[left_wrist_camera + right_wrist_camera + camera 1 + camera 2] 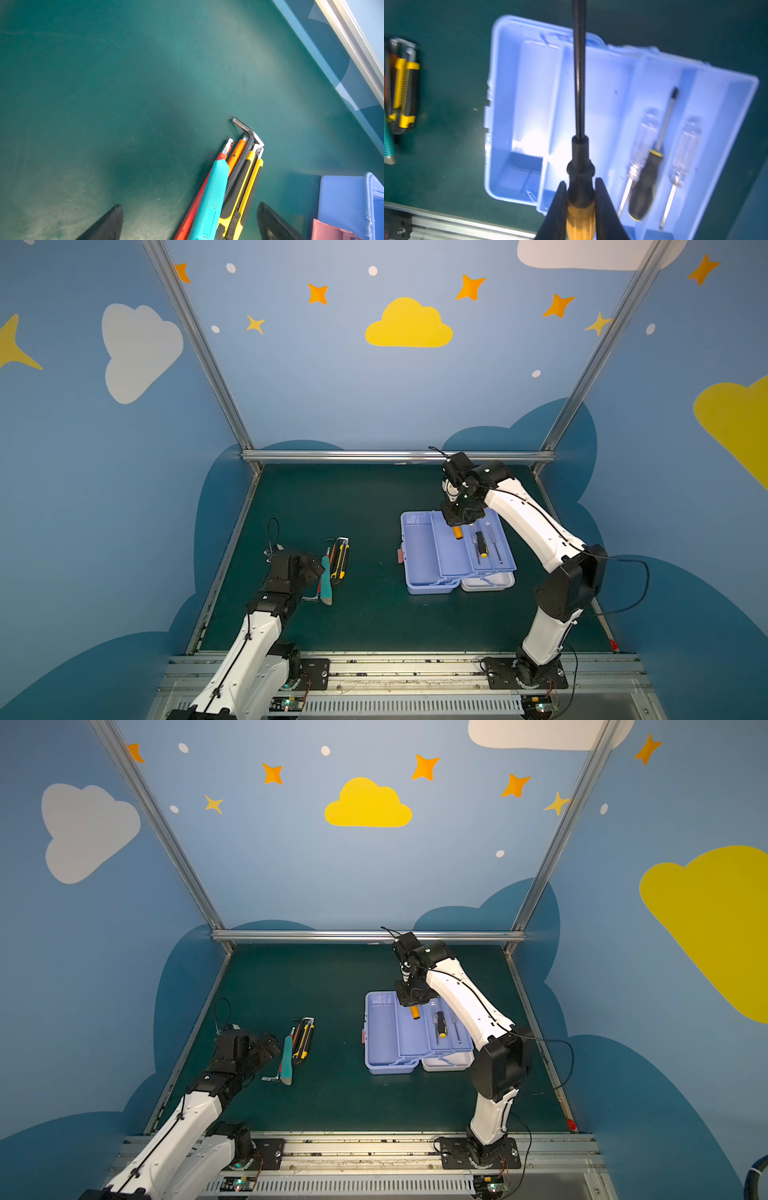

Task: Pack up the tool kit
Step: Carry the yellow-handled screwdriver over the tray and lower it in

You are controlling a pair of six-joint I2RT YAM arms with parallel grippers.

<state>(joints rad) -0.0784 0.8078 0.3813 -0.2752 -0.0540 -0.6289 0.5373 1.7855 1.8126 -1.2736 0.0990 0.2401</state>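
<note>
Left fingers [110,224]: spread wide, empty, by loose tools near tabletop's [374,614] left edge. Loose tools, side by side, touching: teal-handled tool [327,578], yellow-black utility knife [341,558], hex key [245,129]. Tool kit [419,556]: open, right of tabletop's centre; black-yellow screwdriver [481,543] in tray [726,104]. Right fingers [559,207]: clenched on orange-handled screwdriver [579,220], over kit's far end.

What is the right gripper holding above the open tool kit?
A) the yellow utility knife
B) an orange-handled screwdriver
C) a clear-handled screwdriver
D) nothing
B: in the right wrist view the right gripper is shut on the orange-handled screwdriver, with the tool kit below it.
</note>
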